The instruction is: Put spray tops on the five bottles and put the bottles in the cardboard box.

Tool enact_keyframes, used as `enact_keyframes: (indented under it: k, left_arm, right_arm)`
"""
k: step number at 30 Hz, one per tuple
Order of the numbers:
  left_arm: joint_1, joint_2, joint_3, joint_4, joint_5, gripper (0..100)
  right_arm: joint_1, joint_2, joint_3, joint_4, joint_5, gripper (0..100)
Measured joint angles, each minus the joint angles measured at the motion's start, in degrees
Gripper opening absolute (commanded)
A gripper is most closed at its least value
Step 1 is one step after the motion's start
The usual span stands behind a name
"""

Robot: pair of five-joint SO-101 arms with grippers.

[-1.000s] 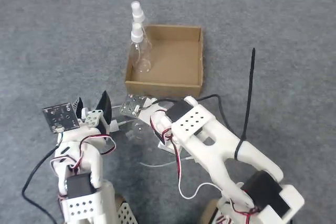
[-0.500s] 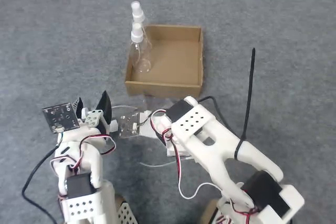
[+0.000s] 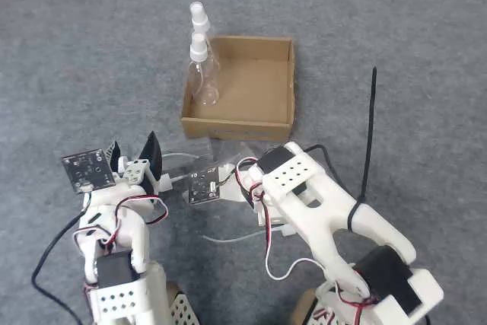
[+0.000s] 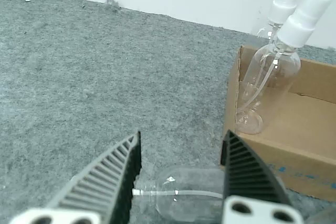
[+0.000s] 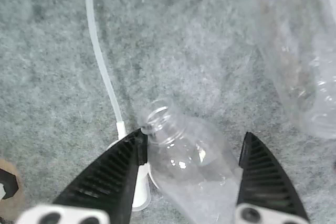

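Uncapped bottle (image 5: 194,174) first: clear plastic, on its side on the grey carpet (image 5: 47,35), open neck bare. My right gripper (image 5: 195,136) sits right over it, jaws spread wide with one finger on each side of the body; I see no squeeze. Just beside the neck lies a loose spray top (image 5: 140,190), its thin white tube (image 5: 102,61) trailing off across the carpet, and another clear bottle (image 5: 299,56) lies near. From the high camera this is all lower middle of the frame, with my right arm (image 3: 319,203) coming in from the lower right. Over at lower left, my left gripper (image 4: 182,140) is open as well, fingers wide apart above a second lying bottle (image 4: 197,200), which has a thin tube running inside it. Out to the upper middle of the high frame: the cardboard box (image 3: 236,125), open on top. One capped bottle (image 3: 204,74) stands upright inside, against its left wall. A second capped bottle (image 3: 198,14) stands right behind the first at the far left corner, and I can't tell whether it is inside the box or just outside.
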Motion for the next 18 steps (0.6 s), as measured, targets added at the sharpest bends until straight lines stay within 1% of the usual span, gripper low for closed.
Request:
enact_keyframes:
  k: [3, 6, 13, 18]
  left_arm:
    - [0.0, 0.0, 0.0, 0.0, 0.0, 23]
    - [0.0, 0.0, 0.0, 0.0, 0.0, 23]
    - [0.0, 0.0, 0.0, 0.0, 0.0, 23]
    - [0.0, 0.0, 0.0, 0.0, 0.0, 23]
  right_arm:
    - [0.1, 0.0, 0.0, -0.2, -0.1, 23.8]
    - [0.1, 0.0, 0.0, -2.0, -3.2, 23.8]
    - [-0.3, 0.0, 0.0, -6.8, -18.5, 23.8]
    - [-4.1, 0.0, 0.0, -6.9, -27.9, 23.8]
